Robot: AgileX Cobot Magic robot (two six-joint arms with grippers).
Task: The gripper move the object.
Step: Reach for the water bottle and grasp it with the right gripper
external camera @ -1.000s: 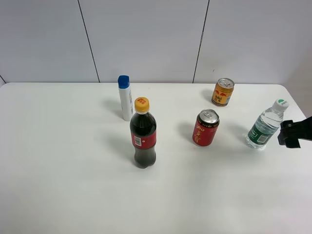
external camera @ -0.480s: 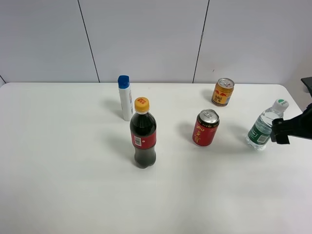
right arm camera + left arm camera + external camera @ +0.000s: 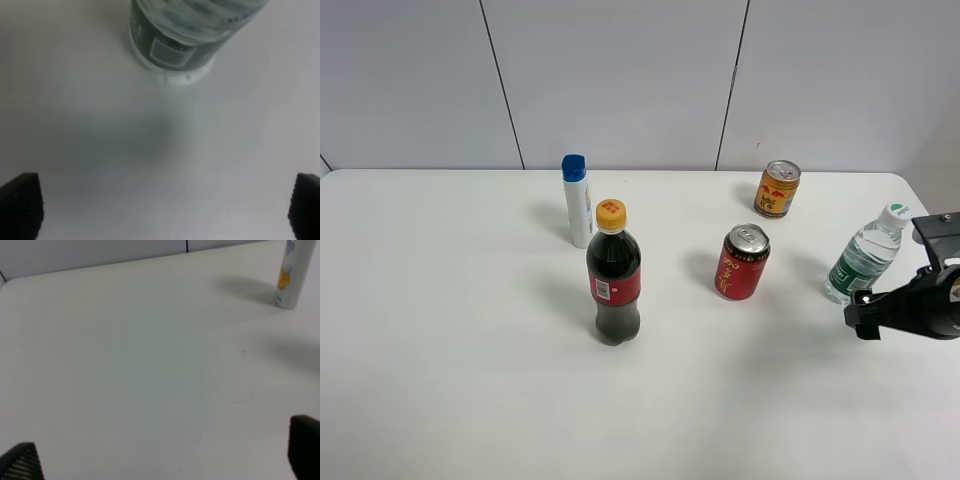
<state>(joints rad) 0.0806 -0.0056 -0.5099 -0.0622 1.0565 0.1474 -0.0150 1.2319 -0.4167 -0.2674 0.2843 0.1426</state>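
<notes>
**Operator:** How does my right claw stand?

**Legend:** Exterior high view: your black right claw (image 3: 863, 318) hangs low over the white surface (image 3: 440, 320), near its right edge. Right wrist view: the right claw (image 3: 162, 207) shows two black fingertips (image 3: 21, 204) at opposite edges of the frame. They are wide apart, with only bare surface between them. The jaws are spread and grip nothing.

**Operator:** And the thing to be moved?

**Legend:** The small clear plastic water bottle (image 3: 866, 258), with its dark green label and white cap, stands upright near the surface's right edge. It is just beside your right claw, on the side toward the back wall. In the right wrist view the water bottle (image 3: 182, 37) lies ahead of the fingertips, apart from both and not between them.

**Operator:** My other arm?

**Legend:** Your left claw (image 3: 162, 457) appears in the left wrist view only. Its two dark tips sit at the far corners of the frame, so it too is spread and empty.

**Operator:** What else stands there?

**Legend:**
- A red drink can (image 3: 743, 263) stands upright to the left of the water bottle.
- A gold drink can (image 3: 777, 189) stands nearer the wall.
- A tall dark cola bottle (image 3: 614, 275) with a red label and yellow cap stands toward the middle.
- A white cylindrical tube (image 3: 577, 200) with a blue cap stands just behind the cola bottle. The left wrist view also shows the tube (image 3: 292, 272).

All four stand well apart from your right claw.
</notes>
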